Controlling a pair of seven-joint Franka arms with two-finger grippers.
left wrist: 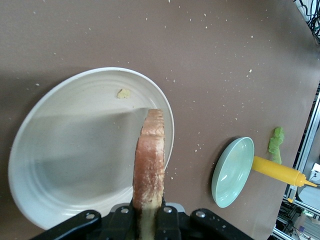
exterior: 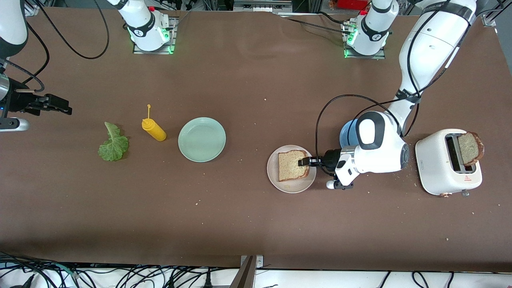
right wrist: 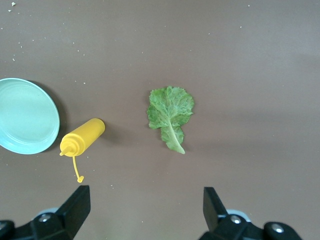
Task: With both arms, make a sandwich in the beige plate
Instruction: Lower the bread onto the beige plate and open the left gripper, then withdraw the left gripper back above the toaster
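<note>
My left gripper (exterior: 305, 161) is shut on the crust edge of a wholegrain bread slice (exterior: 292, 165) and holds it tilted, low over the beige plate (exterior: 290, 187). In the left wrist view the slice (left wrist: 149, 160) shows edge-on between the fingers of the left gripper (left wrist: 148, 212), with the plate (left wrist: 75, 150) under it. I cannot tell if the slice touches the plate. A second bread slice (exterior: 470, 148) stands in the white toaster (exterior: 447, 164). The green lettuce leaf (exterior: 113, 143) lies on the table. My right gripper (exterior: 64, 108) is open and empty over the table at the right arm's end, above the lettuce (right wrist: 170, 117).
A mint-green plate (exterior: 202, 139) and a lying yellow mustard bottle (exterior: 154, 129) sit between the lettuce and the beige plate. A blue plate (exterior: 345, 134) lies mostly hidden under the left arm. Crumbs are scattered round the toaster.
</note>
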